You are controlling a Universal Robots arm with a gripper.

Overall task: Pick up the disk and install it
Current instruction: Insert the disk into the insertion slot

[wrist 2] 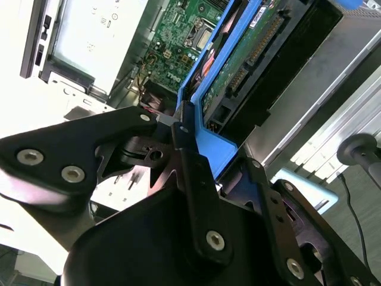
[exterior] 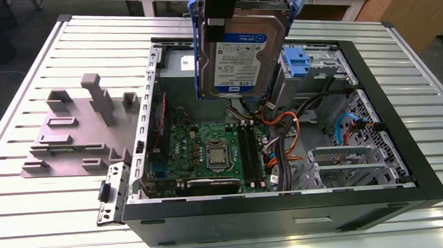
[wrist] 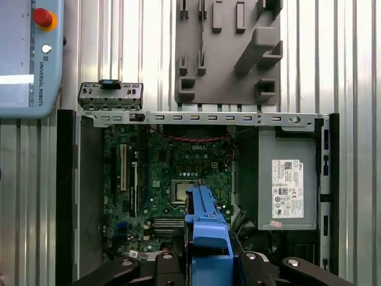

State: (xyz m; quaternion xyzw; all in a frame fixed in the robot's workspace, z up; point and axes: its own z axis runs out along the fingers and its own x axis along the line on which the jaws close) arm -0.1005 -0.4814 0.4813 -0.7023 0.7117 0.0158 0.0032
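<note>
While the gripper (exterior: 220,15) is pinching the disk (exterior: 240,50) by its blue frame, the disk is hanging long-axis vertical over the open case (exterior: 401,122), with the drive bay (exterior: 313,69) sitting at its 3 o'clock.

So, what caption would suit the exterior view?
Pincer holds the disk upright above the open computer case on a slatted table.

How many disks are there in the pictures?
1. The disk is clamped by the gripper, upright over the open computer case. More might be hidden inside the metal drive bay.
</note>
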